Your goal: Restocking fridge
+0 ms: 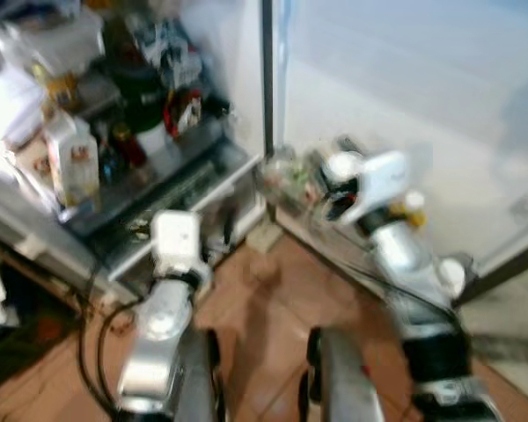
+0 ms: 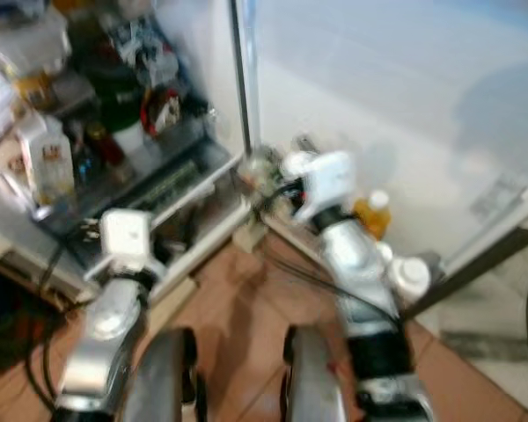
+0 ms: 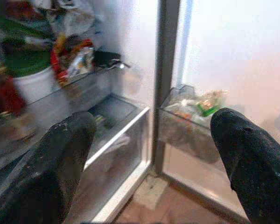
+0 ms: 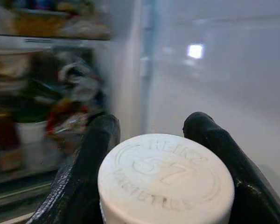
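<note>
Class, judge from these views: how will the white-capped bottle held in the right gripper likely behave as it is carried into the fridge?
The white cap looks smooth and round, so the bottle may slip or twist. The right gripper grips near its top, so it might swing.

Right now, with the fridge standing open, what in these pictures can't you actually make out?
- Body of the bottle in the right gripper: right wrist view, its white cap hides it.
- Labels on the shelf items, like the carton: eye views, blurred.
- Contents of the door bin: left wrist view, blurred behind clear plastic.
- Bottom drawer: partly behind the left gripper's finger.
</note>
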